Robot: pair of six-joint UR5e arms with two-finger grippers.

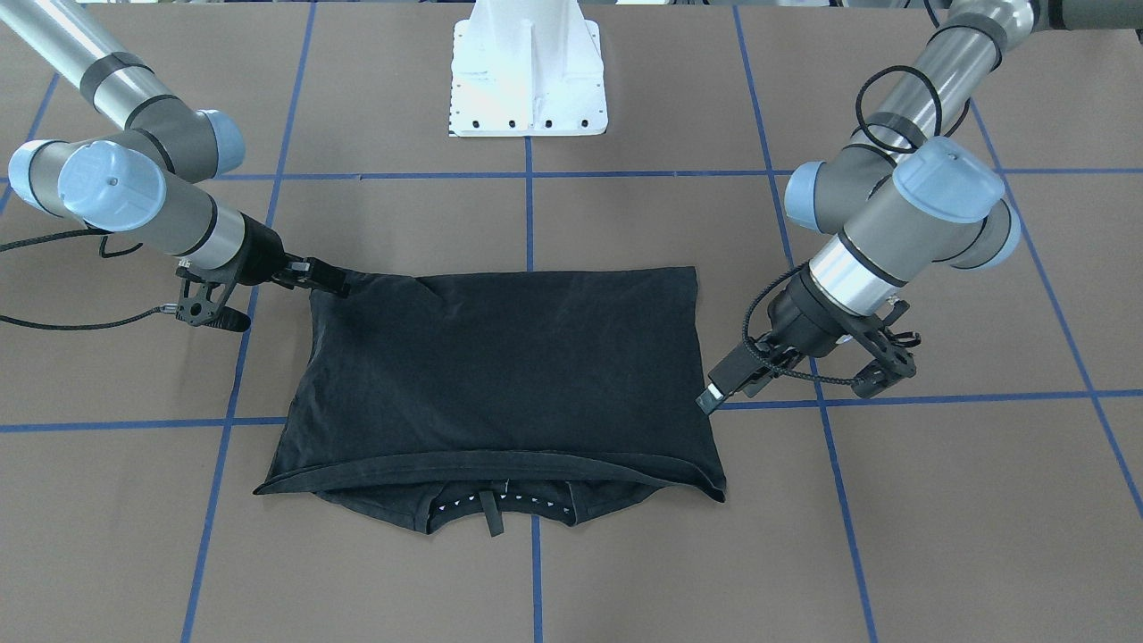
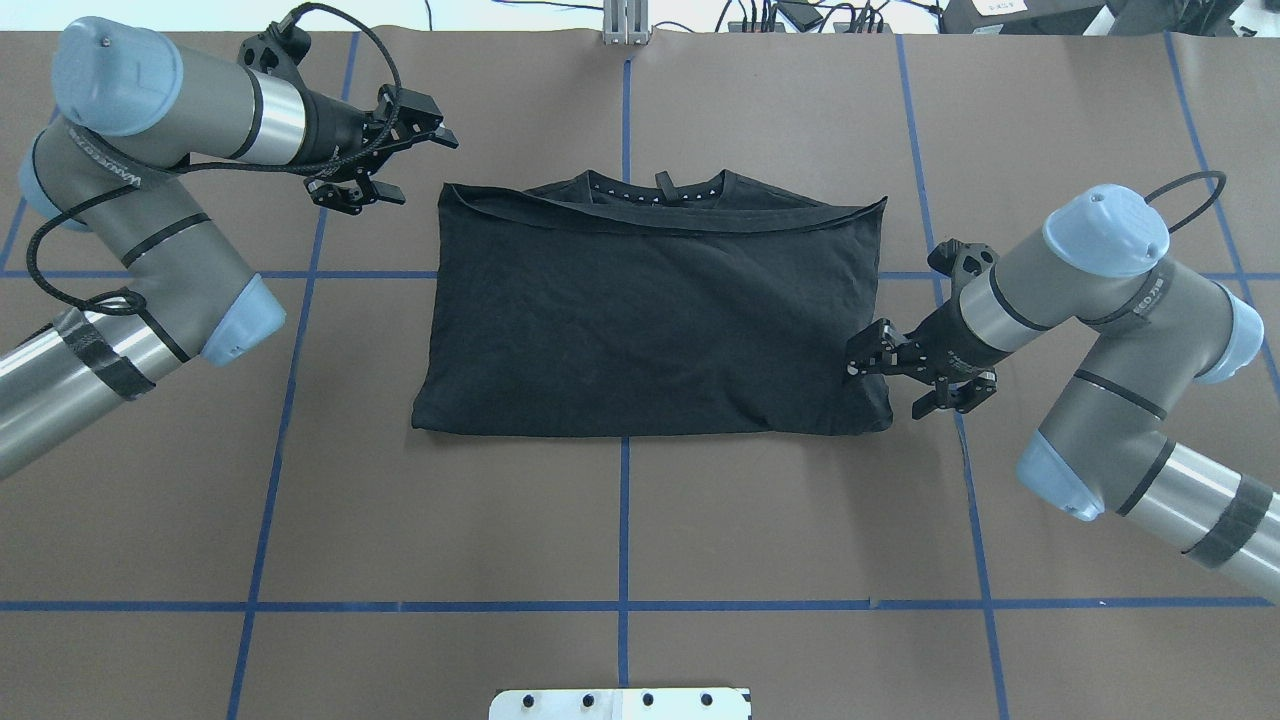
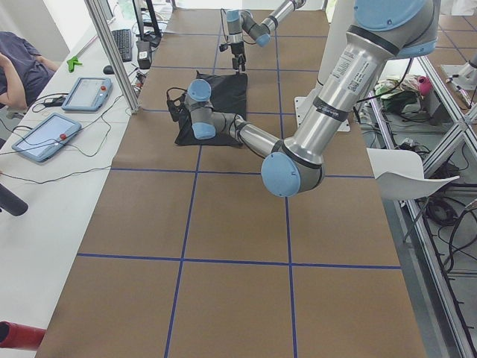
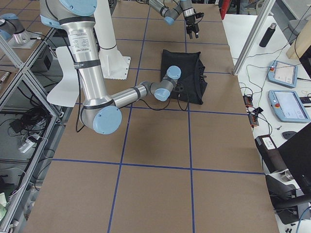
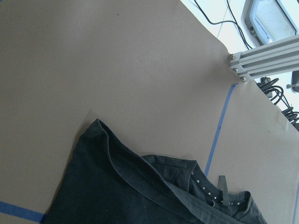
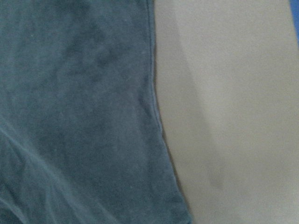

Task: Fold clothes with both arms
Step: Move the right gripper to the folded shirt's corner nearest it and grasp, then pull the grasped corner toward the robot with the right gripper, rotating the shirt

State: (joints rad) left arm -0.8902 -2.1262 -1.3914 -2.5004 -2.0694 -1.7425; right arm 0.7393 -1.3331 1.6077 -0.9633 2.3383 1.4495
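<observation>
At the middle of the brown paper-covered table (image 2: 700,520), the black short-sleeved fabric T-shirt (image 2: 650,320) is laid flat, plain side up. One fold is judged done: the hem lies just short of the collar at the far edge. The near right corner lies at the open jaws of the black two-finger right gripper (image 2: 858,365). The black left gripper (image 2: 422,165) is held just beyond the far left corner, jaws spread wide and empty. Further folds, probably side to side, are judged left.
</observation>
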